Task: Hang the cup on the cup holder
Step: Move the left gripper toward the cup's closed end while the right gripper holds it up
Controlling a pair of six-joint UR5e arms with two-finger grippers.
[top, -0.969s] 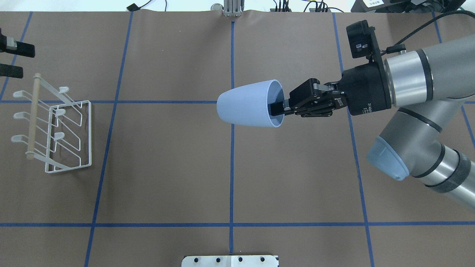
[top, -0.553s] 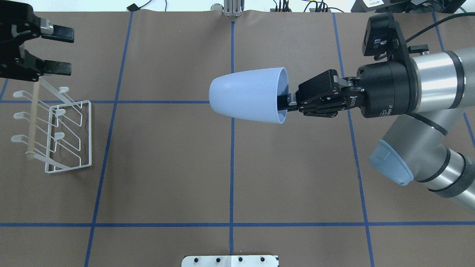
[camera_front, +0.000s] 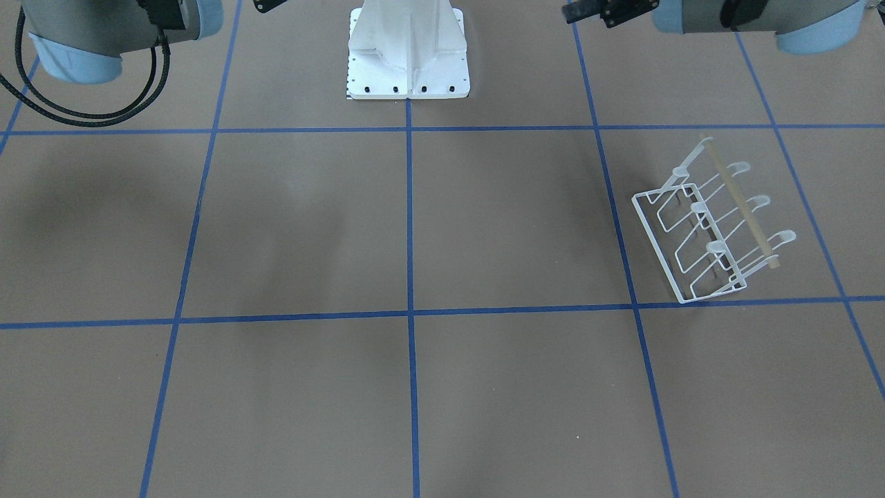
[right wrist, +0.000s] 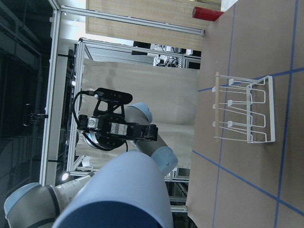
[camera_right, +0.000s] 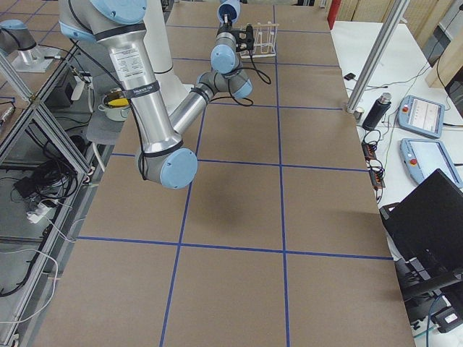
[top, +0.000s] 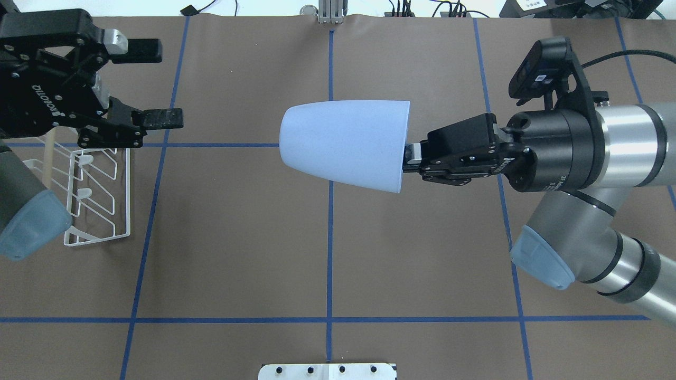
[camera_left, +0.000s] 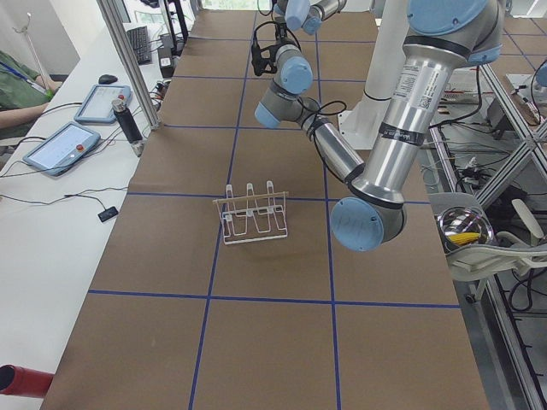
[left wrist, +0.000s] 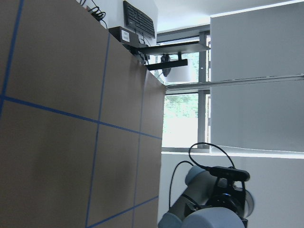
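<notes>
My right gripper (top: 407,158) is shut on the rim of the pale-blue cup (top: 346,145) and holds it on its side high over the table's middle, base pointing toward the left arm. The cup also fills the bottom of the right wrist view (right wrist: 123,194). The white wire cup holder (top: 128,200) with its wooden rod stands on the table at the left; it also shows in the front view (camera_front: 712,228) and the right wrist view (right wrist: 242,114). My left gripper (top: 158,84) is open and empty, raised above the holder's far end, facing the cup.
Blue tape lines grid the brown table. The robot's white base plate (top: 327,371) sits at the near edge. Tablets (camera_left: 64,145) and cables lie on the operators' bench beyond the far side.
The right gripper has lifted the cup higher and carried it a little to the left. The left arm has come in from the left edge, rising over the holder with its gripper open.
</notes>
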